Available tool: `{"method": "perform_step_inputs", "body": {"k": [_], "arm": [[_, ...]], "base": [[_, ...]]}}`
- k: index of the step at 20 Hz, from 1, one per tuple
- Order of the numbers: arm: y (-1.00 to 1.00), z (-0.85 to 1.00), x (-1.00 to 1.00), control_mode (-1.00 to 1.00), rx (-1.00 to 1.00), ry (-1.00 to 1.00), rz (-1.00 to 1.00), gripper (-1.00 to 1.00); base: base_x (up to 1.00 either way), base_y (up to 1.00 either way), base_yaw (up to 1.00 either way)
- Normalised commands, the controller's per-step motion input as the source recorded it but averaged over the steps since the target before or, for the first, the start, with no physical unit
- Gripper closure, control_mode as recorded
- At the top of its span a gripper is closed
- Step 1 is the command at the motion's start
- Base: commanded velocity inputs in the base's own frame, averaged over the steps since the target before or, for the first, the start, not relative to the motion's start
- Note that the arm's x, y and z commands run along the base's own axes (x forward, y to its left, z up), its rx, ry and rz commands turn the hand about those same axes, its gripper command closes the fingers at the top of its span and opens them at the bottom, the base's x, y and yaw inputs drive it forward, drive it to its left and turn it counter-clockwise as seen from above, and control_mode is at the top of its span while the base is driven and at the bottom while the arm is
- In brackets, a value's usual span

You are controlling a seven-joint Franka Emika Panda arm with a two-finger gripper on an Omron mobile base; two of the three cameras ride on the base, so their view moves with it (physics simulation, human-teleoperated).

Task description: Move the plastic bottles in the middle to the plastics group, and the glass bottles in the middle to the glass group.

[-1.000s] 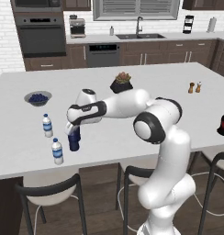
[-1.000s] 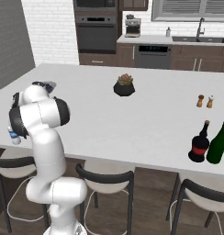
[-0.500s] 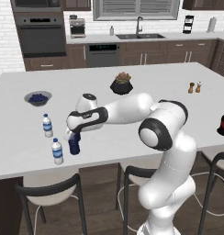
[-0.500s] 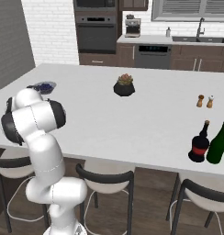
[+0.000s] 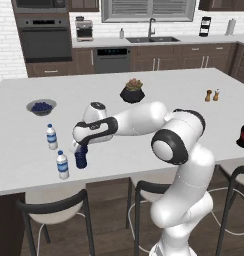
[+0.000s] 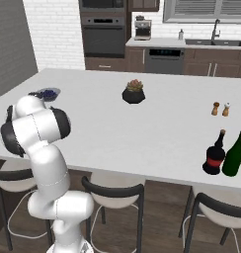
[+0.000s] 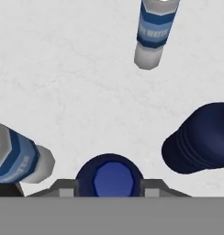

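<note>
Looking at the left base view first: the gripper point(image 5: 79, 146) is hanging low over the counter point(image 5: 144, 125) with the navy bottle point(image 5: 81, 158) pinched in it. The bottle is sitting lower than it was a second ago, its base now about at the surface. One water bottle point(image 5: 62, 165) is standing just beside the gripper, toward the counter's near edge. A second water bottle point(image 5: 52, 136) is a little further off, and the bowl of blueberries point(image 5: 41, 106) is well beyond that.

Over in the right base view the arm's own body is blocking the hand. A black red-labelled bottle point(image 6: 214, 157) is standing right beside a green bottle point(image 6: 234, 155), far from the tool, so the glass side seems sorted.

The hand view is looking straight down: both jaws are clamping the body of the navy bottle, with another navy bottle point(image 7: 201, 137) just to one side. Basically it's landing in the plastics group, so I'm guessing letting go comes next.
</note>
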Motion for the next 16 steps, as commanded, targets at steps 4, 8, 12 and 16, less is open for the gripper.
{"method": "perform_step_inputs", "body": {"k": [4,8,12,16], "arm": [[0.0,0.0,0.0,-1.0,0.0,0.0,0.0,-1.0],[0.0,0.0,0.0,-1.0,0.0,0.0,0.0,-1.0],[0.0,0.04,-0.03,-1.0,0.0,0.0,0.0,-1.0],[-0.02,0.34,-0.16,-1.0,0.0,0.0,0.0,-1.0]], "base": [[0.0,0.0,0.0],[0.0,0.0,0.0],[0.0,0.0,0.0],[0.0,0.0,0.0]]}}
